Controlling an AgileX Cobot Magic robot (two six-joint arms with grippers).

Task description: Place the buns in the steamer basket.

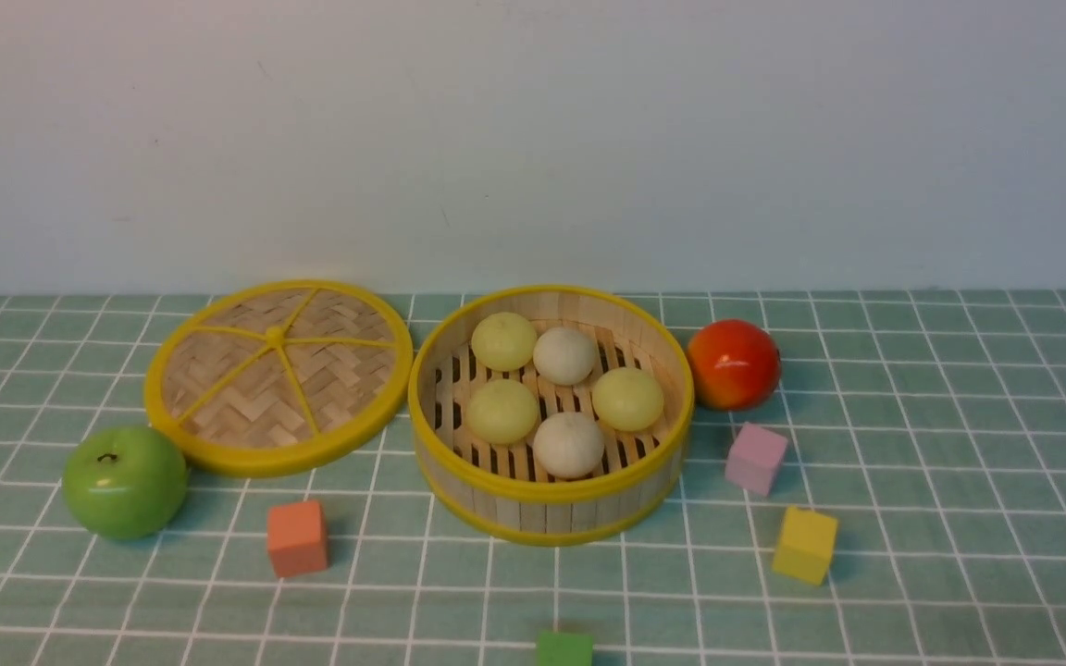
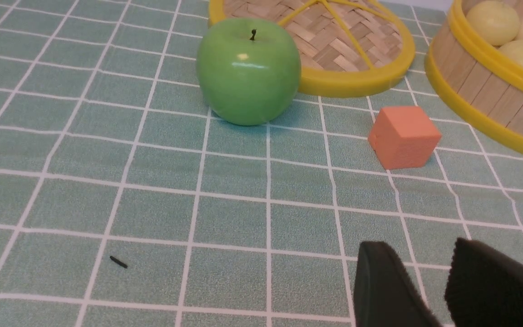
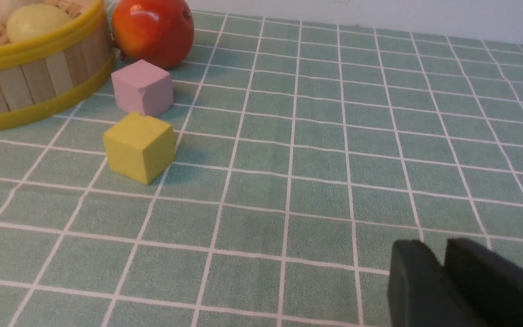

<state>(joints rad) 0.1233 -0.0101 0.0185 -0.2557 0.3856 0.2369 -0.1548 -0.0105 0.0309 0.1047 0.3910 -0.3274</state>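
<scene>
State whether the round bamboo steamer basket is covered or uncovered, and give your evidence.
Uncovered. The round bamboo steamer basket is open-topped, five buns visible inside; the flat woven yellow-rimmed lid lies on the table beside it.

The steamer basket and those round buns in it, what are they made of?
The steamer basket looks like bamboo or pale wood strips with glossy yellow rims, maybe plastic. The buns look smooth and matte with no crumbs, so probably toy foam or plastic.
</scene>
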